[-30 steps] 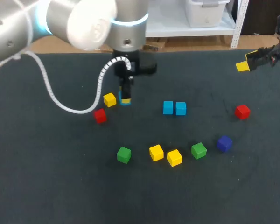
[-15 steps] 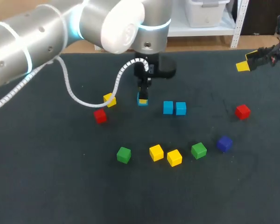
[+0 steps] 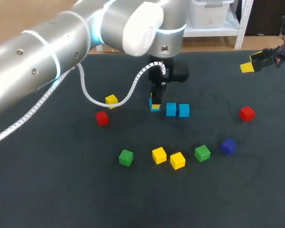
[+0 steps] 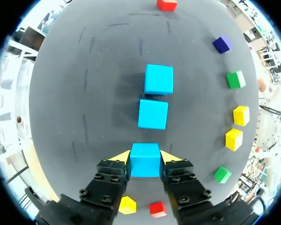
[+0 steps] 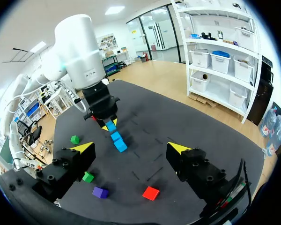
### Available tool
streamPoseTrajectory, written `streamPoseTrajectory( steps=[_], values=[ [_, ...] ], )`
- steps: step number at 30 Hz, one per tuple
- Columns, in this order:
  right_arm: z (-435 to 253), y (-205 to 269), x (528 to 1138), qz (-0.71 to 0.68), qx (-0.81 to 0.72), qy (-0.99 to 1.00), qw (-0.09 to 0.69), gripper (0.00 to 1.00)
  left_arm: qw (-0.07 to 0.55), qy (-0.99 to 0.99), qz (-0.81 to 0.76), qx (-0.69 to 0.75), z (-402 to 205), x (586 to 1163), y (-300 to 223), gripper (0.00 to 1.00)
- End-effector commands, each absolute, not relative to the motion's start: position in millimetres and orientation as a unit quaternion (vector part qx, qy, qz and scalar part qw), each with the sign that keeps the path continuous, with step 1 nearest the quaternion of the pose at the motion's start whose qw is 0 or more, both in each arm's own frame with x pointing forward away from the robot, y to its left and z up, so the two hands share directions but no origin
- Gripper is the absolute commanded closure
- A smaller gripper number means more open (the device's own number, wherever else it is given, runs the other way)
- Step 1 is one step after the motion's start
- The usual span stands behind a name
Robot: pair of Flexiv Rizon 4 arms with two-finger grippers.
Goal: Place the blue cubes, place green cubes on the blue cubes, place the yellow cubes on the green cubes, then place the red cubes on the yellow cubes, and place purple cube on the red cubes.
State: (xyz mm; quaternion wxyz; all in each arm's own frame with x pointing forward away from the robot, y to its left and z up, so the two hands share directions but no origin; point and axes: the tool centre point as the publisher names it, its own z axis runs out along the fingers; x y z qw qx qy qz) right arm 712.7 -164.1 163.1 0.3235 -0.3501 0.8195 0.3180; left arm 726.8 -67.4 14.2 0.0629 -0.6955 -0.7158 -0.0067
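My left gripper (image 3: 155, 105) is shut on a blue cube (image 4: 144, 160), held low just left of two blue cubes (image 3: 171, 109) (image 3: 184, 110) that sit side by side on the dark mat. In the left wrist view the held cube lines up with that pair (image 4: 153, 114) (image 4: 158, 79) ahead of the fingers, with a small gap. Whether it touches the mat I cannot tell. My right gripper (image 5: 131, 147) hangs open and empty at the far right edge (image 3: 251, 61), well away from the cubes.
A yellow cube (image 3: 111, 100) and a red cube (image 3: 102, 118) lie left of the left gripper. Nearer the front lies a row: green (image 3: 126, 157), yellow (image 3: 159, 155), yellow (image 3: 177, 160), green (image 3: 202, 153), purple (image 3: 228, 146). Another red cube (image 3: 247, 113) sits at the right.
My left arm has carried the blue cube rightward, from beside the lone yellow cube to just left of the blue pair. The right arm has stayed still.
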Motion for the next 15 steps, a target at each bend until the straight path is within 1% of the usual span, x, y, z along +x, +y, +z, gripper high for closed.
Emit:
streamPoseTrajectory(
  steps=[1,15],
  values=[
    [162.6,-164.1,712.7,0.318,-0.350,0.819,0.325,0.00,0.079,-0.715,-0.007,-0.695,13.2,733.5,-73.6,1.00],
    [162.6,-164.1,712.7,0.318,-0.350,0.819,0.325,0.00,0.083,-0.715,-0.014,-0.694,3.6,732.5,-81.8,1.00]
  ],
)
